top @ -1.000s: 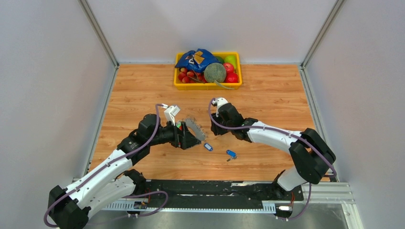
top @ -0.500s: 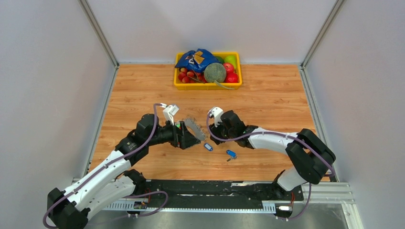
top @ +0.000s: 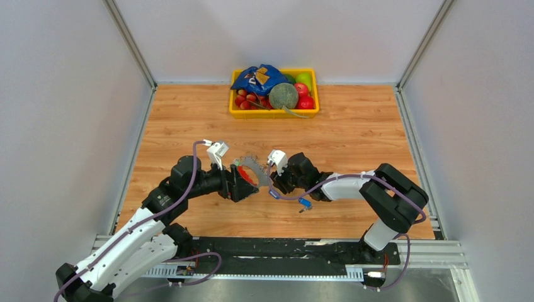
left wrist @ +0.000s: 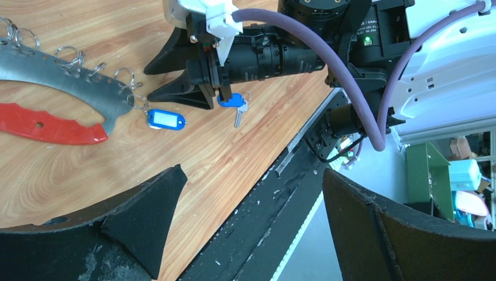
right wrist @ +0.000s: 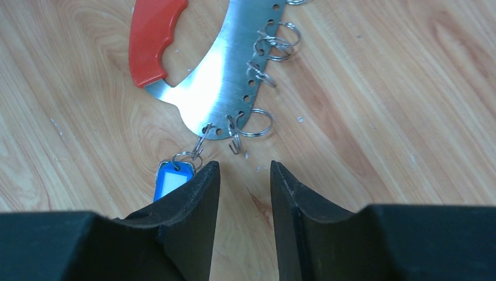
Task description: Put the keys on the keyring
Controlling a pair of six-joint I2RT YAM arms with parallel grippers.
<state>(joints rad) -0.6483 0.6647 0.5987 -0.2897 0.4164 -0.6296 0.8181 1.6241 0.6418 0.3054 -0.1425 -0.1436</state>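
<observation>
The keyring point(right wrist: 225, 82) is a curved silvery strip with several small rings and a red handle point(left wrist: 47, 124), lying flat on the table. A blue-headed key tag point(left wrist: 165, 120) lies at the strip's end, its ring overlapping one of the strip's rings. A second blue-headed key point(left wrist: 234, 102) with a silver blade lies loose under the right arm. My right gripper point(right wrist: 243, 167) hovers low just short of the strip's end, open with a narrow bare gap, and its left finger covers part of the tag. My left gripper point(left wrist: 252, 172) is wide open beside the red handle, holding nothing.
A yellow tray point(top: 274, 113) of fruit and a blue bag stands at the back of the table. The table's near edge and a black rail point(left wrist: 275, 199) run close below the left gripper. Grey walls close in both sides.
The right gripper has swung left and toward the keyring's end, close over the blue tag. The left gripper has drawn back slightly left, uncovering the red handle.
</observation>
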